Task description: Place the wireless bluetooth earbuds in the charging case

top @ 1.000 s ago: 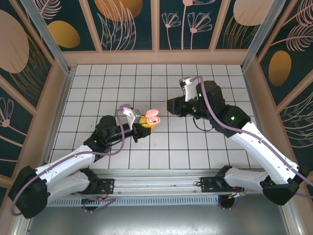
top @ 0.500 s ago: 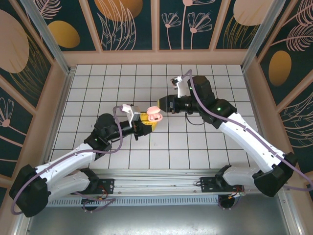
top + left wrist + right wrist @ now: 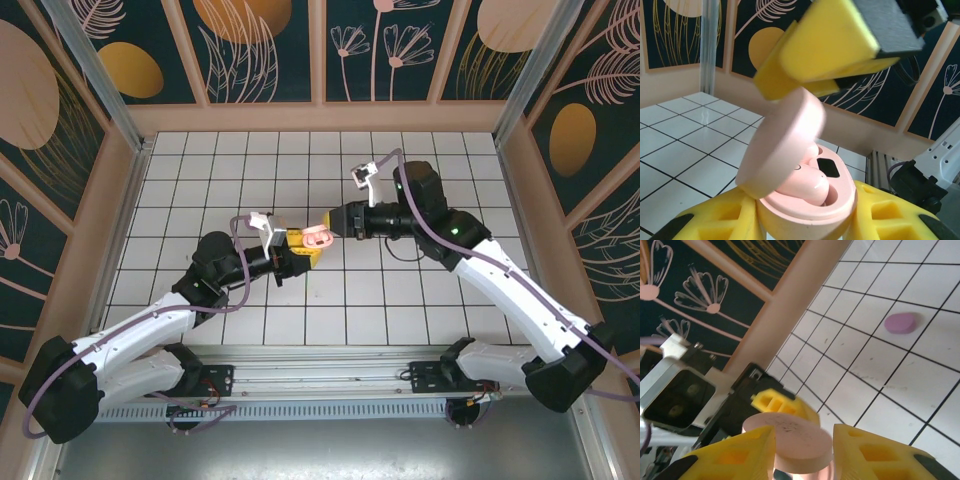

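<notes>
Earbud [image 3: 807, 186], pale pink, lies seated in the open pink charging case [image 3: 805, 212], whose base the left gripper [image 3: 300, 252] clamps between its fingers. Right gripper [image 3: 802, 455] has its fingers narrowly apart, their tips at the outer face of the lid [image 3: 790, 437]; whether they really touch it, I cannot tell. The case looks light, smooth and slippery, so I judge it is best held by its sides. Farther off, a lilac oval piece [image 3: 900, 323] lies on the desk [image 3: 875, 365].
</notes>
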Robot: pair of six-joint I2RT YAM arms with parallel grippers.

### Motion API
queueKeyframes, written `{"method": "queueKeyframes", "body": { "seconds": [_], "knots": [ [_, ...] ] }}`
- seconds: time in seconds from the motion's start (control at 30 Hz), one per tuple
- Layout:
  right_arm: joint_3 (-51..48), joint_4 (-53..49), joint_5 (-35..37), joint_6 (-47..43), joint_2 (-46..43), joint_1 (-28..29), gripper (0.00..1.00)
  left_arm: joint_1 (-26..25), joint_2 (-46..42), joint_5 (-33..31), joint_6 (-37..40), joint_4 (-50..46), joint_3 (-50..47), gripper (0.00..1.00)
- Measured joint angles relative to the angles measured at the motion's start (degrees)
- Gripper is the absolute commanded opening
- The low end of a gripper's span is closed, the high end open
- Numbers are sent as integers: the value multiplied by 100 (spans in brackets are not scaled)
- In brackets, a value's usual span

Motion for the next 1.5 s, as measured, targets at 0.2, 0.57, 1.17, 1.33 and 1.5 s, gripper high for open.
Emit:
{"method": "queueKeyframes", "body": {
  "seconds": [0.2,0.57,1.17,1.33,1.5],
  "knots": [
    [-232,-157,-175,-13,-315,-4,35,0,-24,-22,0,2,7,21],
    [-1266,767,-413,1200,-791,-409,52,0,-44,-22,0,26,24,21],
    [-1880,2758,-1095,2835,-435,-234,43,17,168,-28,0,205,192,22],
    [-1895,2911,-1088,2973,-374,-232,33,24,195,-105,4,186,212,24],
    [-1952,3082,-1047,3147,-308,-262,22,46,195,-210,55,103,216,27]
  ]
}}
